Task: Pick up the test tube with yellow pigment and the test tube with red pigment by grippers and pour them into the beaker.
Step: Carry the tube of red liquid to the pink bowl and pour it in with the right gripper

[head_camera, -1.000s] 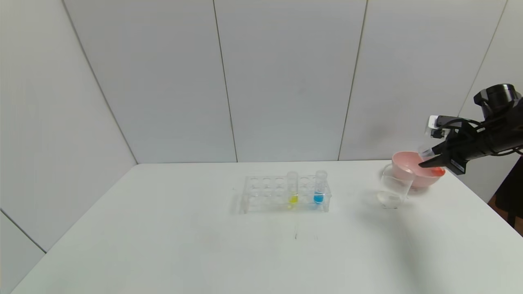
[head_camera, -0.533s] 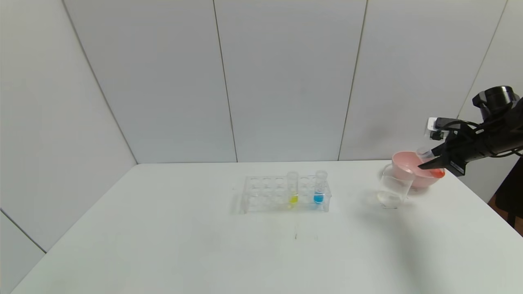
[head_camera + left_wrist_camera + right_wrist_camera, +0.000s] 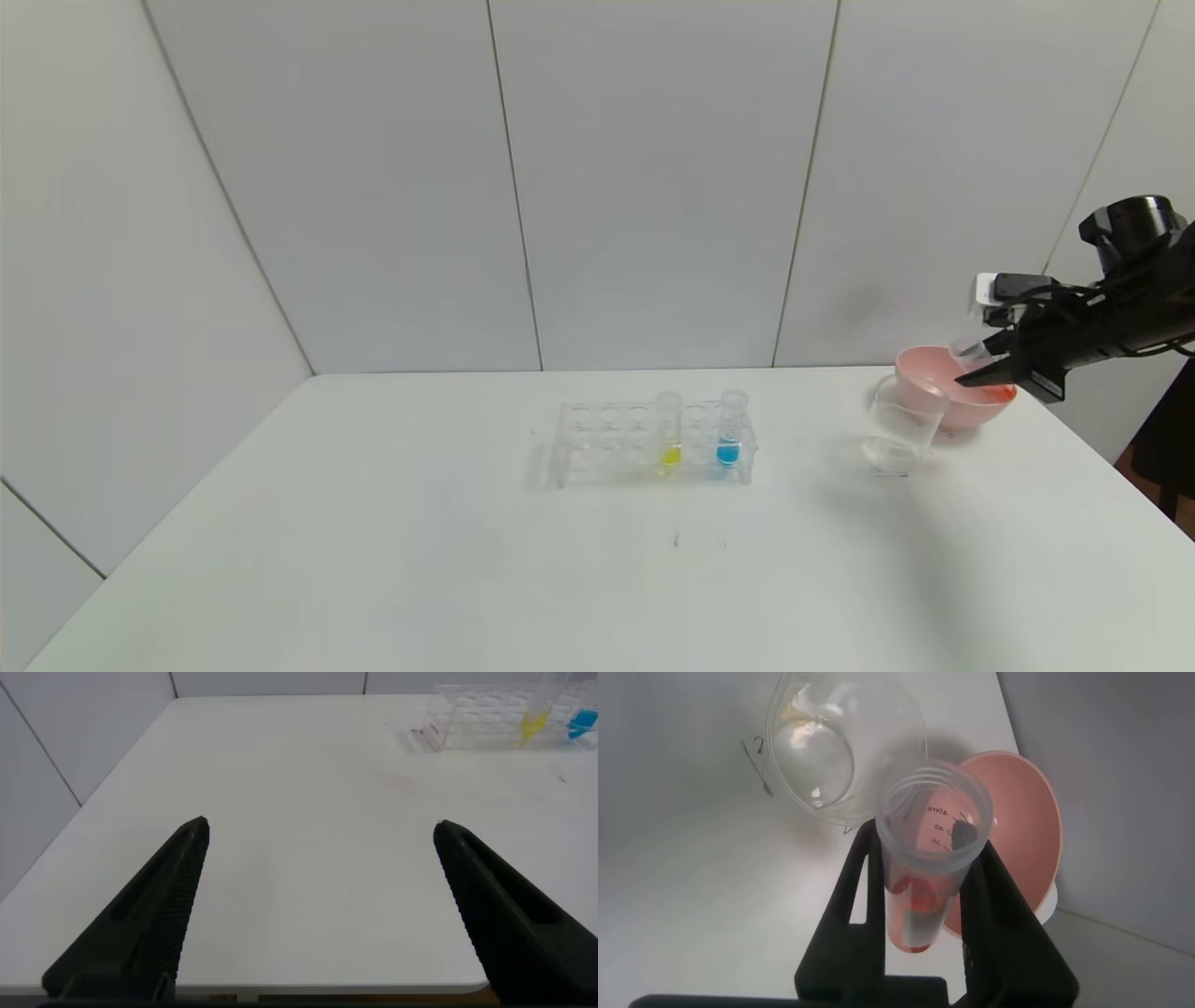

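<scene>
Head view shows the right gripper (image 3: pixel 991 366) clamped on the test tube with red pigment (image 3: pixel 988 371), tilted above the pink bowl (image 3: pixel 924 369), so I'd shift it toward eight o'clock over the beaker (image 3: pixel 902 435) before tipping further.

Looking like a lab bench set-up, staged for chemistry-style handling. Sitting near the middle of a plain white table (image 3: pixel 373 560): a clear plastic tube rack (image 3: pixel 651 444), holding one tube with yellow liquid (image 3: pixel 668 434) and another with blue liquid (image 3: pixel 731 431). Standing toward the table's far right corner: a small clear beaker (image 3: pixel 900 437) with a pouring lip, just beside a pink bowl (image 3: pixel 943 387). Showing printed measuring marks on a clear tube with red-orange liquid (image 3: pixel 926 863) in the right wrist view. Enclosing the table on the far and left sides: bare pale wall panels (image 3: pixel 653 177) with thin seams, giving a test-booth feel rather than a home or shop.
</scene>
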Action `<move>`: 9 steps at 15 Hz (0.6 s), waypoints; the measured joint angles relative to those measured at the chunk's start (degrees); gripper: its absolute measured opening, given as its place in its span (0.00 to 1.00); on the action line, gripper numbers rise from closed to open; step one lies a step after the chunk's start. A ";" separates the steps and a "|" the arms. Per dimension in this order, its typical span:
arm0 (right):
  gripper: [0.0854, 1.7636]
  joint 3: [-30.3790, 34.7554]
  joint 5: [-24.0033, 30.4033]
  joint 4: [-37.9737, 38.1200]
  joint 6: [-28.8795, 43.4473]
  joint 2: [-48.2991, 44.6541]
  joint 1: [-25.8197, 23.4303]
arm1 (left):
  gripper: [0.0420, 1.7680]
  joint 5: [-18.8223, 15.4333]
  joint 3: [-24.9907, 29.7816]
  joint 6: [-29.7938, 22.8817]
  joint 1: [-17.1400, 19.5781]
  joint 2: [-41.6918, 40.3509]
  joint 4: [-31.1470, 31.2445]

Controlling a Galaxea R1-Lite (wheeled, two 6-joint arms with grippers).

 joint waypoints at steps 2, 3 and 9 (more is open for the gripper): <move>0.26 -0.26 -0.04 -0.15 -1.01 0.27 0.04 | 0.97 0.00 0.00 0.00 0.00 0.00 0.00; 0.26 -0.33 -0.12 -0.37 -1.34 0.38 0.04 | 0.97 0.00 0.00 0.00 0.00 0.00 0.00; 0.26 -1.68 -3.80 -0.61 -3.22 0.82 0.55 | 0.97 -0.02 0.00 0.00 0.00 0.00 0.00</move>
